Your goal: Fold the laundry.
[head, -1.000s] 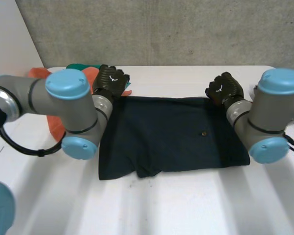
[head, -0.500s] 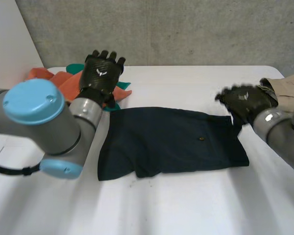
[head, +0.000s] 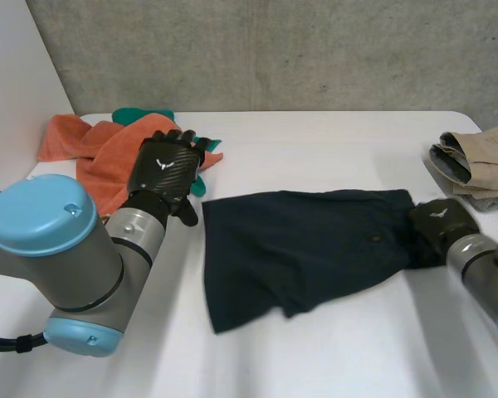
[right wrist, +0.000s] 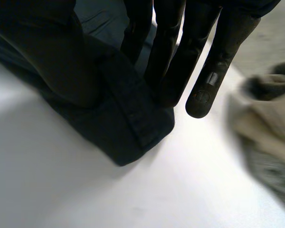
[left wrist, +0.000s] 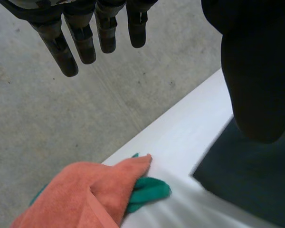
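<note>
My left hand [head: 164, 170] is lifted off the white table [head: 315, 137], its fingers [left wrist: 80, 42] straight and slightly spread, thumb held apart, gripping nothing. It hangs over the near rim of the crumpled orange towel [head: 91, 157], just beside the far left corner of the dark shorts [head: 307, 249]. A green cloth [left wrist: 149, 190] peeks out from under the towel's soft, napped fold at the table's far edge, where the rough grey wall [head: 274, 50] rises. My right hand [head: 438, 224] is down on the right end of the shorts, thumb and fingers [right wrist: 166, 57] pinching the thick stitched band at that corner, with one finger reaching straight past the cloth's edge. The shorts lie flat and matte across the middle of the table, skewed, their left end trailing toward me. A folded beige garment [head: 481, 157] sits near my right hand, with a strip of bare table between. Bare table runs along the near edge in front of the shorts and also beyond them toward the wall.
</note>
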Tool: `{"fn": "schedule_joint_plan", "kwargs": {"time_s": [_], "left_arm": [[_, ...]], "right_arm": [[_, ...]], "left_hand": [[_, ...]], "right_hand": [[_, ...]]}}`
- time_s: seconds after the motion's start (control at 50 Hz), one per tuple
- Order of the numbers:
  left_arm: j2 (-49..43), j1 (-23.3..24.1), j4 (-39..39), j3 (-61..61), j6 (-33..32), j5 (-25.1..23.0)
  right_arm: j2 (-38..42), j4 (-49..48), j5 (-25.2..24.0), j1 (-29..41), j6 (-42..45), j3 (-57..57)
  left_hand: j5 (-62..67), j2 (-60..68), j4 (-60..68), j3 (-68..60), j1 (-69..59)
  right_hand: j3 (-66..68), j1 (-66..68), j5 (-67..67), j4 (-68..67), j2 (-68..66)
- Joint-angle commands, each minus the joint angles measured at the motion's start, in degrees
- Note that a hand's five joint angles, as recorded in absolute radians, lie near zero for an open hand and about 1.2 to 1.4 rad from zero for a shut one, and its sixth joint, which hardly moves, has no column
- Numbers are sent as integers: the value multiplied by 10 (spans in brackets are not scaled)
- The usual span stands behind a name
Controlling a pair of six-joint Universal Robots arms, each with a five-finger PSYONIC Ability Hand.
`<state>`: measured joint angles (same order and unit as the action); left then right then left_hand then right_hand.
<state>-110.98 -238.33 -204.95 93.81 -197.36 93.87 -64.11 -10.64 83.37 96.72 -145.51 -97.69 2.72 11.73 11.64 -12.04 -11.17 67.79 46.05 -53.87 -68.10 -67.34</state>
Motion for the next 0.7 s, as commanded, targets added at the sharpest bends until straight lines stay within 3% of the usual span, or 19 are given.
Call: {"fn": "schedule_joint_plan", "kwargs": {"time_s": [0.02,0.16,0.24,0.34,0.42,0.48,0.54,0.64,0.7], "left_arm": [[33,-1,1,13,0,-1],[46,0,1,31,0,0],[48,1,1,37,1,2],[49,3,0,36,2,4],[48,15,0,30,7,4],[48,22,0,25,22,5],[46,23,2,10,43,5],[39,26,14,-22,67,6],[31,37,27,-49,76,10]], "right_arm": [[-67,-8,12,-25,91,-17],[-74,-38,2,14,187,6],[-74,-82,-54,138,225,23],[-66,-118,-177,255,260,-12],[-29,-117,-246,284,282,-49],[-14,-117,-269,284,289,-58],[-19,-119,-261,279,274,-61],[-97,-112,-180,256,141,-48],[-150,-116,-167,219,-52,-46]], "left_hand": [[-27,-17,-16,20,12],[-27,-17,-16,20,12],[-27,-17,-16,20,12],[-27,-17,-16,20,12],[-25,-15,-14,18,10],[-25,-15,-14,18,10],[-15,-5,-4,8,-1],[-15,-5,-4,8,-1],[-12,-2,-1,5,-4]], "right_hand": [[122,340,-161,-119,-127],[122,340,-161,-119,-127],[122,340,-161,-119,-127],[122,340,-161,-119,-127],[122,340,-161,-119,-127],[122,340,-161,-119,-127],[-578,-360,539,581,573],[-578,-360,539,581,573],[-578,-360,539,581,573]]}}
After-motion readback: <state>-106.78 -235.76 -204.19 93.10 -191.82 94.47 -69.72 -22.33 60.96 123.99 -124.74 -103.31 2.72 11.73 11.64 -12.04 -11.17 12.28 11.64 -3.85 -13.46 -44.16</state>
